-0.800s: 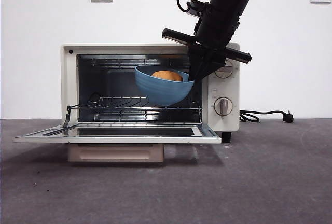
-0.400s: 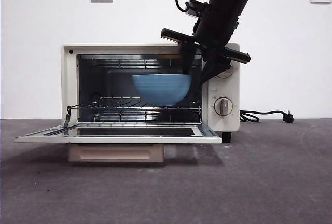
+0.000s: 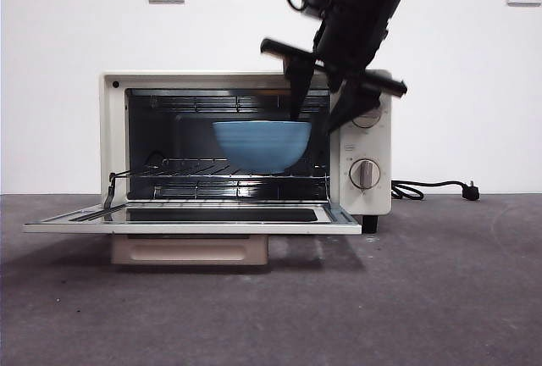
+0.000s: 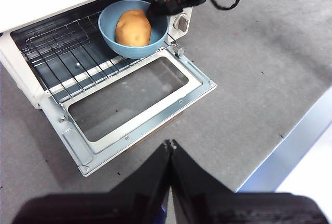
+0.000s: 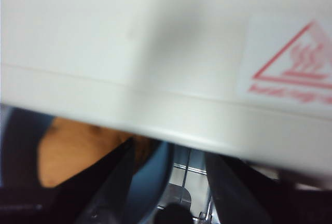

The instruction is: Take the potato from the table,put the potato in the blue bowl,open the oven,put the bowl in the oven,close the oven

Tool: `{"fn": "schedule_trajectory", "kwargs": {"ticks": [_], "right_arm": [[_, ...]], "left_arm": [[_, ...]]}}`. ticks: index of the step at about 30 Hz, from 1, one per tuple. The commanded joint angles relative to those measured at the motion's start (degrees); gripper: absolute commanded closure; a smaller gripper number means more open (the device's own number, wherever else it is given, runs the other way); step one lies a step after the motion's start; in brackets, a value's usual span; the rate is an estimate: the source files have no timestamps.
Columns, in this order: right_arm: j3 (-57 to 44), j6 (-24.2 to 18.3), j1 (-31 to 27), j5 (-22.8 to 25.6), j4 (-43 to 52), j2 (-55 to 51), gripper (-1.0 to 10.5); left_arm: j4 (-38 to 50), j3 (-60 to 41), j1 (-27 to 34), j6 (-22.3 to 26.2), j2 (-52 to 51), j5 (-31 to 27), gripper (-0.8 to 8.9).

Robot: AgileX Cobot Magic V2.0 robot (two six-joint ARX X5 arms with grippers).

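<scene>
Blue, deep and round, the matte ridged bowl point(image 3: 261, 146) sits on the wire rack inside the cream-white toaster oven point(image 3: 114, 141), with the oval tan-orange potato point(image 4: 133, 27) resting in it. Your right claw point(image 3: 324, 112) hangs at the oven's mouth with its black jaws spread apart and holding nothing, one just above the bowl's right rim and the other outside it. The left claw point(image 4: 169, 146) is clenched shut and empty, well back above the dark grey speckled table point(image 3: 423, 298). What matters next is the open glass door point(image 3: 195, 218): it lies flat, hinged low, below and in front of the right claw (the nearer arm, in my judgement). You would need to clear the opening, then lift the door's front edge.
</scene>
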Motion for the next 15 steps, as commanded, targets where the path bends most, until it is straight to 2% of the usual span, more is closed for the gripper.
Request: {"fn": "schedule_trajectory", "kwargs": {"ticks": [1,7,9,13,15], "right_arm": [[0.11,0.26,0.02,0.02,-0.7,-3.23,7.2],[0.11,-0.26,0.02,-0.04,-7.56,-8.74,7.2],[0.11,-1.7,0.11,-0.59,-10.82,-10.93,7.3],[0.11,-5.51,0.61,-5.27,-17.51,-15.93,7.3],[0.11,-7.54,0.81,-6.12,-20.9,-18.75,7.3]], "left_arm": [[0.26,-0.24,-0.07,0.72,-0.09,0.04,8.21],[0.76,-0.26,-0.04,0.72,0.63,0.02,8.21],[1.25,-0.26,-0.04,1.18,1.18,0.02,8.22],[4.0,-0.42,0.74,1.7,2.6,-0.02,8.22],[5.86,-0.68,1.92,1.66,3.52,0.02,8.22]]}}
